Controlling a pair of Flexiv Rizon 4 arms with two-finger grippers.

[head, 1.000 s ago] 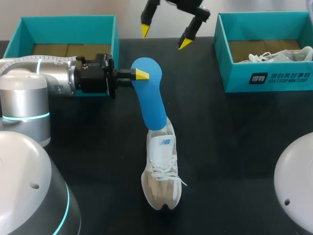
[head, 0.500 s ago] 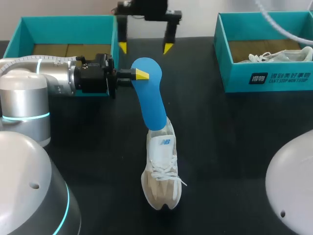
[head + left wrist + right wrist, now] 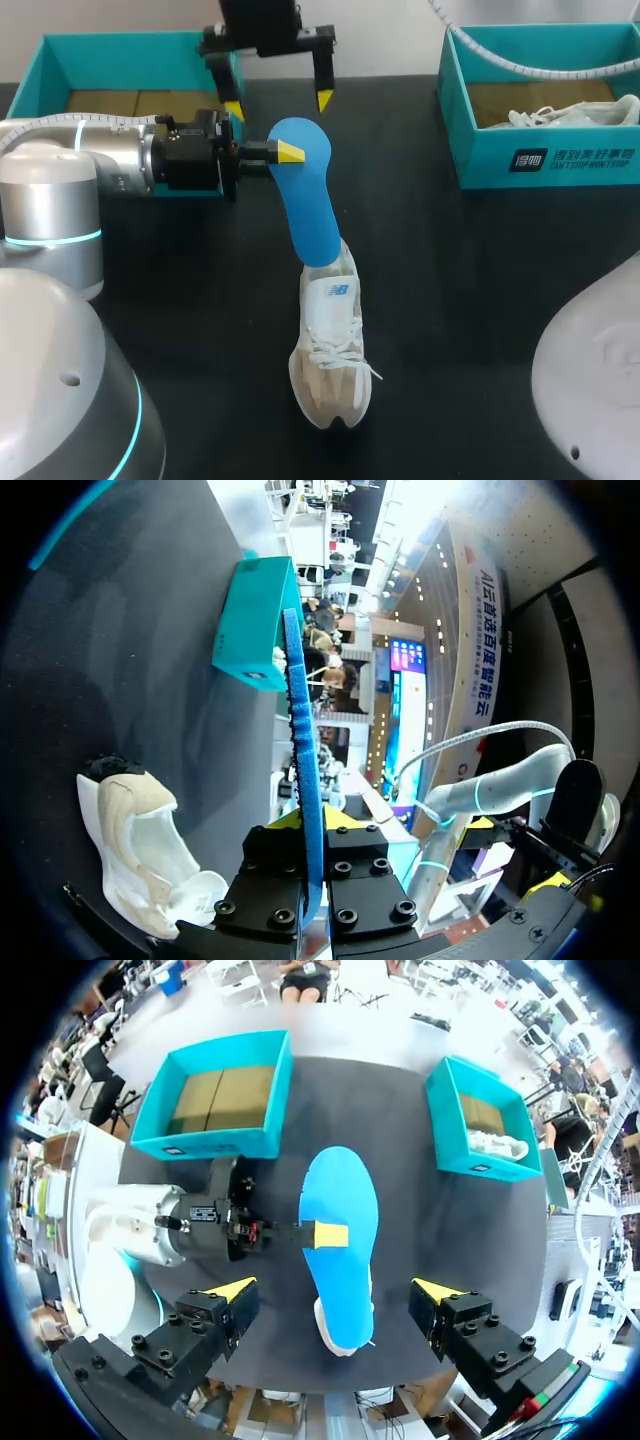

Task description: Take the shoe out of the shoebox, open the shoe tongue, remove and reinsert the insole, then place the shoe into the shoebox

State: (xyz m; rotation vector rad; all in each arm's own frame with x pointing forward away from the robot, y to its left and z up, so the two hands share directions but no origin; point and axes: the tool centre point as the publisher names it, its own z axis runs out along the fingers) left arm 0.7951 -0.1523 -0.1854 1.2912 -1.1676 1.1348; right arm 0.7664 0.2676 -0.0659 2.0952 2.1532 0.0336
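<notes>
Expect a light, bendy blue insole (image 3: 305,195): hold its top end, where your left gripper (image 3: 288,152) clamps it, while your right gripper (image 3: 278,104) gapes wide near the far edge of the table (image 3: 480,270).

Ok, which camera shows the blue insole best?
The right wrist view: it looks straight down on the broad flat face of the insole. The head view shows it foreshortened, its lower end above the shoe. The left wrist view shows only its thin edge.
</notes>
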